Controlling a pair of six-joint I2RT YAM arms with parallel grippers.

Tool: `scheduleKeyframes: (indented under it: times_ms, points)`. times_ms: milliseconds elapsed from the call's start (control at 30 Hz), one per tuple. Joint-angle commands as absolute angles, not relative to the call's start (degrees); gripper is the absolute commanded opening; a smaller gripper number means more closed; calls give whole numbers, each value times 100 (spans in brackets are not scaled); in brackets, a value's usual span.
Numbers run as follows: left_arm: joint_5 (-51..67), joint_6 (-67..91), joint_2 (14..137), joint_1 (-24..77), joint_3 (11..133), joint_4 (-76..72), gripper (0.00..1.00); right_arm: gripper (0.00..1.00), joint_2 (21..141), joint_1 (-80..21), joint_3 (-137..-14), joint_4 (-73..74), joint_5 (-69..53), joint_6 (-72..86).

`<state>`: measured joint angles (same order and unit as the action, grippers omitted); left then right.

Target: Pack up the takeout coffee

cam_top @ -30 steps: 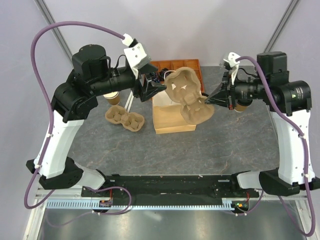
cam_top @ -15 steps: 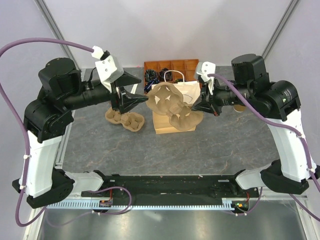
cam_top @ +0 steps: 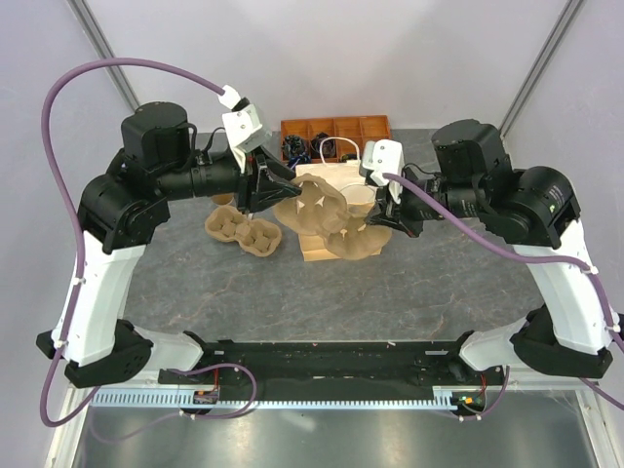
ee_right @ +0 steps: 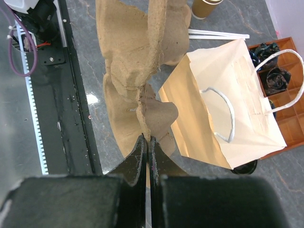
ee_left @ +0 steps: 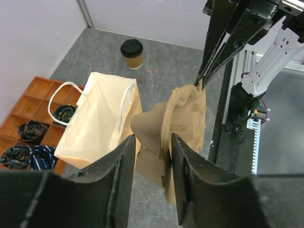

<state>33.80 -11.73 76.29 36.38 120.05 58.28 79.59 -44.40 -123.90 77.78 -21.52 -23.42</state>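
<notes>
Takeout coffee (ee_left: 131, 53) with its black lid stands upright on the gray surface (cam_top: 390, 283), to the right of the paper bag (ee_left: 102, 114) and apart from it. The right pincer (ee_right: 146, 142) is pinched tight on one edge of the pulp cup carrier (cam_top: 327, 219), which is lifted over the bag. The left pincer (ee_left: 152, 140) straddles the opposite edge, its fingers narrow but not closed.

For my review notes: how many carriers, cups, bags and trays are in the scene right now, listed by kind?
Pulp cup carriers: 2 (raised carrier, flat carrier)
Paper cups: 2 (lidded cup, unlidded cup)
Paper bag: 1
Orange compartment tray: 1
Total: 6
</notes>
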Motion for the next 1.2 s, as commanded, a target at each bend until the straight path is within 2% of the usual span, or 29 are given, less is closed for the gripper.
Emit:
scheduleKeyframes:
  times_ms: [0, 267, 367, 467, 500, 533, 600, 633, 733, 800, 867, 1033, 1167]
  points:
    - [3568, -1142, 7585, 3639, 11883, 6134, 37, 0, 7972, -4561, -12515, 7831, -1679, -2391]
    - [3428, -1204, 7497, 3647, 11628, 6363, 39, 0, 7998, -4632, -12480, 7822, -1485, -2399]
    - [3375, -1169, 7488, 3639, 11689, 6293, 31, 0, 8007, -4684, -12463, 7822, -1477, -2426]
    - [3393, -1099, 7462, 3639, 11672, 6240, 19, 0, 7998, -4702, -12463, 7840, -1441, -2435]
    - [3366, -1081, 7436, 3639, 11611, 6223, 10, 3, 7998, -4711, -12480, 7849, -1450, -2435]
    - [3358, -1046, 7409, 3639, 11558, 6205, 6, 28, 7981, -4711, -12489, 7857, -1485, -2478]
    - [3340, -967, 7305, 3543, 11383, 6126, 2, 54, 7911, -4711, -12489, 7866, -1494, -2505]
    - [3401, -854, 7260, 3464, 11321, 6091, 2, 77, 7875, -4711, -12463, 7805, -1390, -2487]
    - [4119, -485, 7137, 2885, 11092, 5933, 2, 93, 7656, -4702, -12253, 7638, -1284, -2470]
    - [4769, -413, 7006, 2551, 10839, 5758, 2, 98, 7498, -4693, -12208, 7550, -1222, -2417]
    - [5043, -483, 6734, 2461, 10610, 5678, 2, 98, 7401, -4667, -12295, 7383, -1134, -2330]
    - [5168, -379, 6057, 2102, 9765, 5231, 2, 98, 7321, -4395, -12761, 6840, -599, -2005]
    - [5466, 350, 5714, 1417, 9510, 4651, 2, 98, 7505, -4333, -12368, 6496, -35, -1784]
